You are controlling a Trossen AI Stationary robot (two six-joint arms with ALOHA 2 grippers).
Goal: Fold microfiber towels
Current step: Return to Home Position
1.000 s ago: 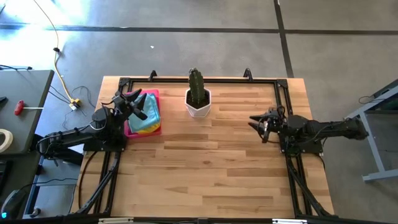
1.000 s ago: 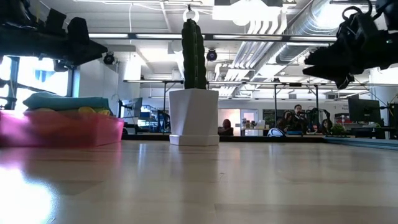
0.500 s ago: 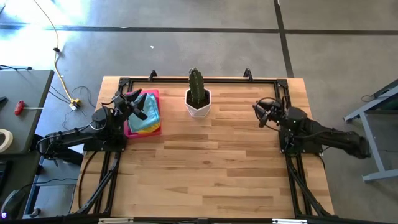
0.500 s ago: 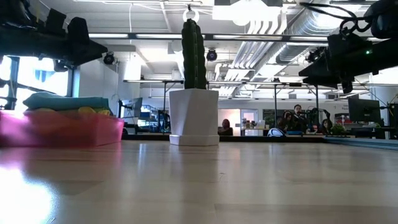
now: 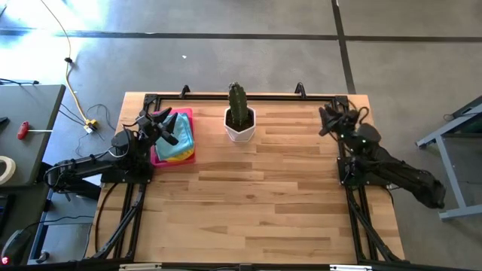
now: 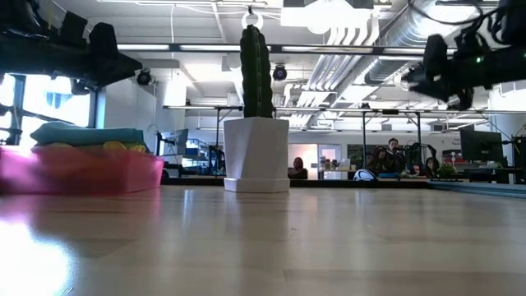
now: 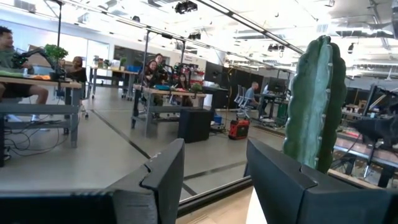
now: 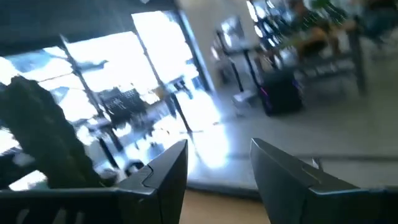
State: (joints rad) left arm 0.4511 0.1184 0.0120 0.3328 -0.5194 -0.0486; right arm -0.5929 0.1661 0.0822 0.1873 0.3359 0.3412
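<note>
A stack of folded microfiber towels [image 5: 179, 139], a light blue one on top with yellow beneath, lies in a pink tray [image 5: 175, 156] at the table's far left; it also shows in the low view [image 6: 86, 136]. My left gripper [image 5: 167, 125] hovers open over the tray, above the towels, touching nothing. My right gripper [image 5: 328, 120] is open and empty in the air near the table's far right corner, pointing toward the far edge.
A green cactus in a white pot [image 5: 239, 117] stands at the middle of the far edge, also seen in the low view [image 6: 256, 115]. Black rails run along the table's left, right and far sides [image 5: 248, 96]. People sit in the room beyond the table.
My right gripper has swung toward the table's far right corner and risen, turning from pointing left toward the cactus to pointing at the far edge. The left gripper and the towels have kept still.
</note>
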